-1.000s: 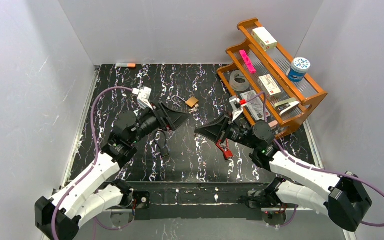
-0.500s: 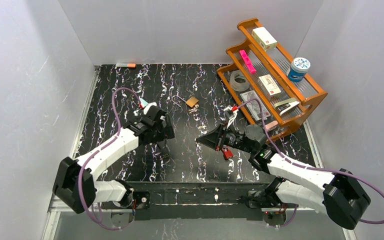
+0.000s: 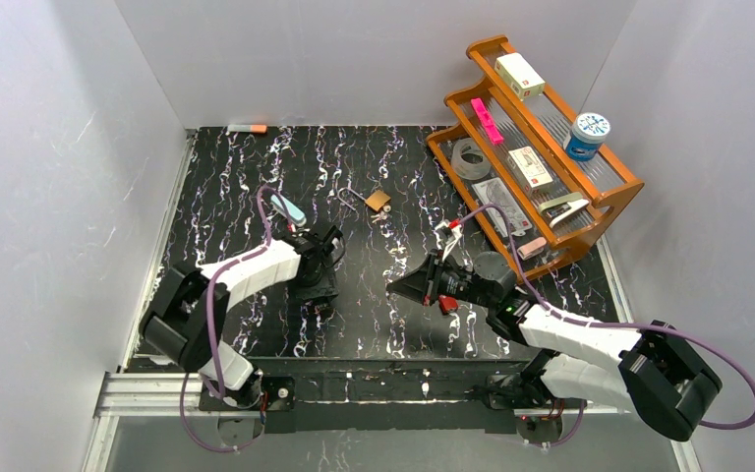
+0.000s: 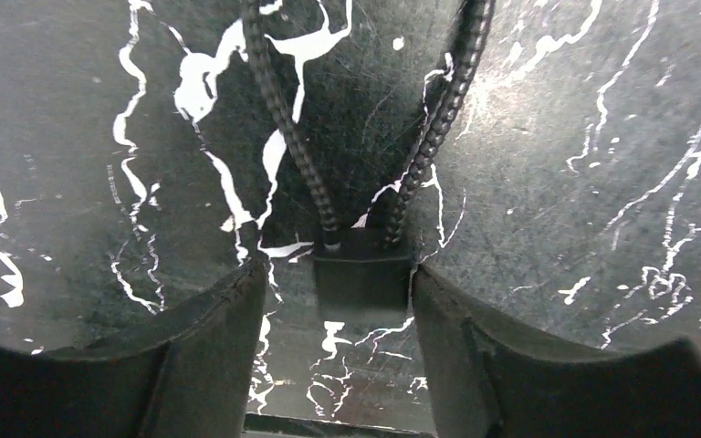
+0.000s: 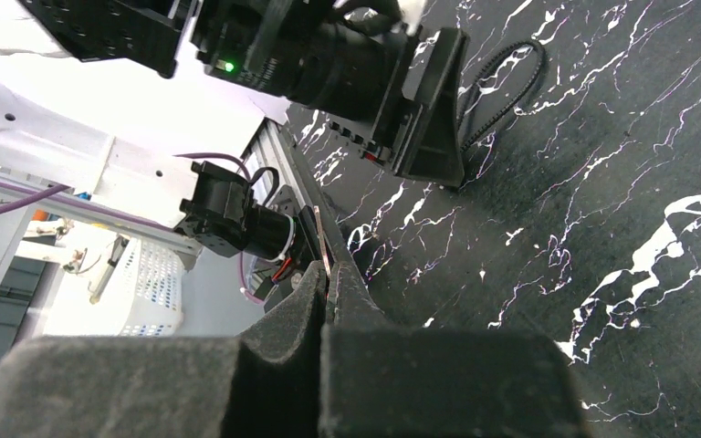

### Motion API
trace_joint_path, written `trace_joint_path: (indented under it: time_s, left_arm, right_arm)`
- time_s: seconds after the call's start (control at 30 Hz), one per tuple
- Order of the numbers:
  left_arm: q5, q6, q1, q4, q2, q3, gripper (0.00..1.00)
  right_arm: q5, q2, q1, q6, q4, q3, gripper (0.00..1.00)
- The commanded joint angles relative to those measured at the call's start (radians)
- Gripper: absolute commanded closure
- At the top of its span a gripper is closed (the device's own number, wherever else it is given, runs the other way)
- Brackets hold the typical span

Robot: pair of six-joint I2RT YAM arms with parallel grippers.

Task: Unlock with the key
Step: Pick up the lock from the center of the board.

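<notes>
Black block-shaped cable lock (image 4: 362, 292) lies unopened on the white-veined black marble tabletop (image 3: 246, 167). Left gripper (image 4: 336, 283) straddles it, fingers apart, no grip yet. Right of the lock, right gripper (image 5: 329, 278) pinches the thin metal key (image 5: 324, 251), not yet inserted. White walls (image 3: 354, 59) surround; an orange wooden rack (image 3: 617, 183) stands beyond the lock.

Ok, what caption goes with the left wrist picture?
Left gripper straddles the black cable lock on the marbled table.

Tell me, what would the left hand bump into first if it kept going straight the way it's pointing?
Probably the black lock body, lying between the fingers of the left hand; the table looks just beneath, though depth is unclear.
</notes>
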Motion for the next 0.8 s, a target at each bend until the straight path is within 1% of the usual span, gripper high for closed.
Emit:
trace_joint_path:
  time_s: [0.0,0.1,0.17,0.3,0.37,0.43,0.53,0.77]
  left_arm:
    - [0.027,-0.028,-0.004,0.016,0.045,-0.006,0.47]
    - [0.029,-0.051,-0.006,0.028,0.058,0.000,0.56]
    - [0.033,-0.065,-0.010,0.029,0.058,-0.004,0.64]
    - [0.049,-0.071,-0.012,0.035,0.056,-0.012,0.84]
    - [0.074,-0.067,-0.012,0.026,0.051,0.009,0.93]
    - [0.108,-0.066,-0.012,0.002,0.035,0.046,0.99]
    - [0.148,-0.065,-0.012,-0.069,-0.002,0.126,1.00]
    - [0.306,-0.112,-0.011,-0.223,-0.089,0.301,1.00]
  right_arm:
    - [-0.007,-0.002,0.004,-0.005,0.069,-0.010,0.99]
    - [-0.011,-0.006,0.004,-0.005,0.064,-0.013,0.99]
    - [-0.013,-0.016,0.004,-0.005,0.058,-0.015,0.99]
    - [-0.003,-0.039,0.004,-0.012,0.041,-0.020,0.99]
    - [-0.002,-0.046,0.004,-0.010,0.036,-0.019,0.99]
    - [-0.009,-0.056,0.004,-0.006,0.034,-0.021,0.99]
    - [-0.017,-0.075,0.005,0.007,0.032,-0.031,0.99]
    - [-0.068,-0.116,0.004,0.061,0.031,-0.031,0.99]
